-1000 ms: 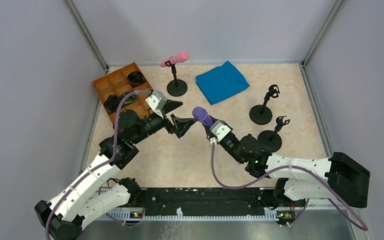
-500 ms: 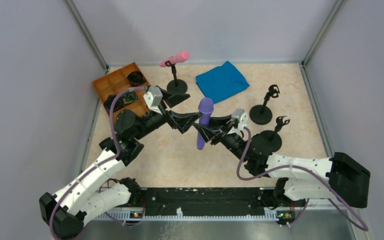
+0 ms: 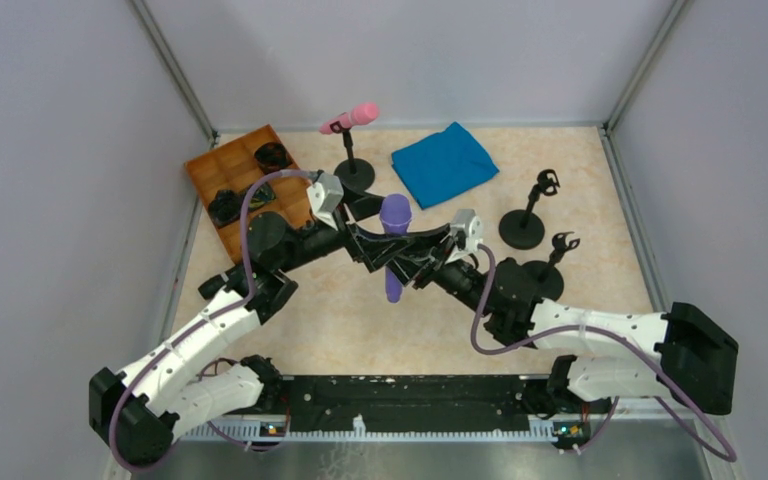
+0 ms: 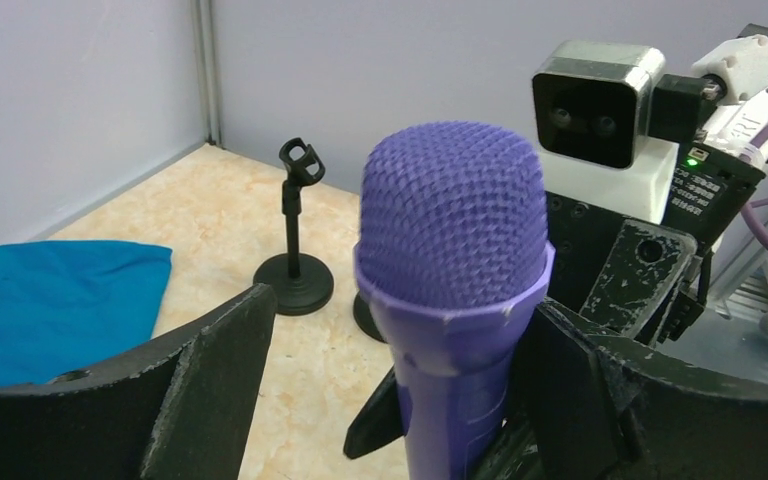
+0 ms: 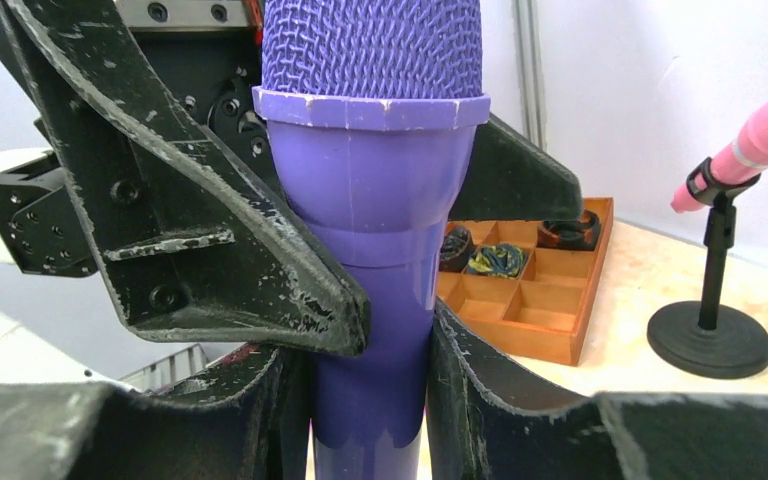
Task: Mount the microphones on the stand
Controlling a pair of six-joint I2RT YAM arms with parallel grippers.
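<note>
A purple microphone (image 3: 394, 262) stands upright in mid-air over the middle of the table, head up. My right gripper (image 3: 416, 264) is shut on its handle; in the right wrist view both fingers (image 5: 485, 395) press the purple microphone (image 5: 375, 200). My left gripper (image 3: 386, 232) is open and straddles the same microphone just under its head. In the left wrist view the purple microphone (image 4: 450, 250) sits close to the right finger (image 4: 570, 390), with a gap to the other. A pink microphone (image 3: 352, 117) sits clipped on its stand (image 3: 354, 175) at the back.
Two empty black stands (image 3: 522, 228) (image 3: 545, 275) are on the right, one of them an empty stand (image 4: 295, 240) in the left wrist view. A folded blue cloth (image 3: 443, 163) lies at the back. A wooden compartment tray (image 3: 245, 180) holding dark items is at the back left.
The right gripper turned the purple microphone from lying along the arm to upright. The left arm moved right until its open jaws straddle the microphone, and they have narrowed slightly.
</note>
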